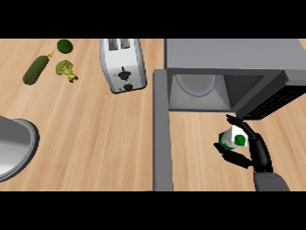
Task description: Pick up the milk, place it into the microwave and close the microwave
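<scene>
Right hand open round milk carton, just before open microwave, door swung wide; left hand unseen.

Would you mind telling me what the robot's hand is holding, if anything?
The right hand holds nothing yet; the small white-and-green milk carton is between its spread fingers and thumb.

**One arm in view: black hand, grey forearm**

Only the robot's right arm shows, near the counter's front edge on the right side; its right hand is glossy black, built of slim, segmented fingers and a thumb, with faint highlights along their lengths; behind the wrist the black gives way to a plain, matte grey forearm, rounded and smooth; no cables, screws or markings can be made out.
</scene>
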`<state>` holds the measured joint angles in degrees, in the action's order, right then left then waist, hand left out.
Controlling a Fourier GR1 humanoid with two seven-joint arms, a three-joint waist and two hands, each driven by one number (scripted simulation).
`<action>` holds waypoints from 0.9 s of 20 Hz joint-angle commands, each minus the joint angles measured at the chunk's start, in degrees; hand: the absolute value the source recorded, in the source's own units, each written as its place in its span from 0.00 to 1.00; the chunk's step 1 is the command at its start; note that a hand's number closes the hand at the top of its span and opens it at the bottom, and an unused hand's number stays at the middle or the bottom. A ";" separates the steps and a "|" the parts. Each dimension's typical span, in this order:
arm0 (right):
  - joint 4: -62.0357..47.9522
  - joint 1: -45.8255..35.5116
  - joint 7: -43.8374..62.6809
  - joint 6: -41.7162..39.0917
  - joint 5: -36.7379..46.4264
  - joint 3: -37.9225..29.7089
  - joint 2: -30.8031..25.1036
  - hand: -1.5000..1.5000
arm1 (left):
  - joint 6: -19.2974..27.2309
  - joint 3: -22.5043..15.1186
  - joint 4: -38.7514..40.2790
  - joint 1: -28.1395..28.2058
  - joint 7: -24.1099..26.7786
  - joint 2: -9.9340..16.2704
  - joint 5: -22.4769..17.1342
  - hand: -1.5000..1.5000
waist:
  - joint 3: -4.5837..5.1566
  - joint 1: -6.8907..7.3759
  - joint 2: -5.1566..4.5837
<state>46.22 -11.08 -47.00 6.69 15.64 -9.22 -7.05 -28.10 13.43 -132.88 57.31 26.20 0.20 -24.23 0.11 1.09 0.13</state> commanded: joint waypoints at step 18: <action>-28.05 -12.62 -19.18 11.94 4.19 -4.85 -1.78 1.00 | -5.10 3.50 1.80 2.02 2.11 -0.19 -2.98 0.00 | -0.27 1.03 -0.38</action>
<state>21.60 -23.37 -59.28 18.21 20.57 -13.09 -10.08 -30.70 16.00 -131.99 56.80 26.13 0.09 -26.66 0.14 1.70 0.09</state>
